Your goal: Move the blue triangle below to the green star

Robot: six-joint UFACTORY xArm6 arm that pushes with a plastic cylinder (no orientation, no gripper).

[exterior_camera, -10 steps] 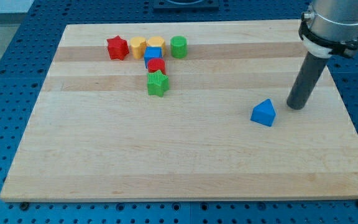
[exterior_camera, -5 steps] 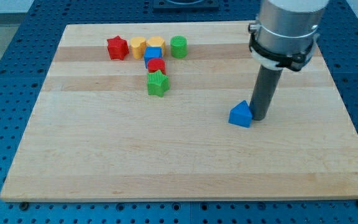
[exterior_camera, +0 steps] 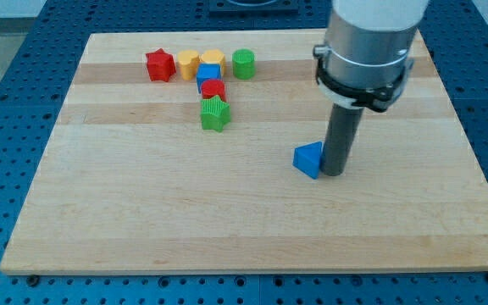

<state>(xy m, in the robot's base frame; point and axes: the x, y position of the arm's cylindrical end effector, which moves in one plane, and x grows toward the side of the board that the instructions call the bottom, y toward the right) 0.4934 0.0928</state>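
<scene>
The blue triangle [exterior_camera: 308,158] lies on the wooden board [exterior_camera: 185,212], right of the middle. My tip [exterior_camera: 332,172] touches its right side. The green star [exterior_camera: 215,113] sits at the upper left of the board, well to the left of and above the triangle. It is the lowest block of a small cluster.
Above the green star are a red block [exterior_camera: 213,88] and a blue block [exterior_camera: 209,73]. A red star [exterior_camera: 159,64], two yellow blocks [exterior_camera: 187,62] and a green cylinder [exterior_camera: 243,63] line the view's top. The arm's grey body [exterior_camera: 369,42] hangs over the upper right.
My tip has moved left, met the blue triangle and pushed it left across the board toward the middle. The cluster of blocks has not moved.
</scene>
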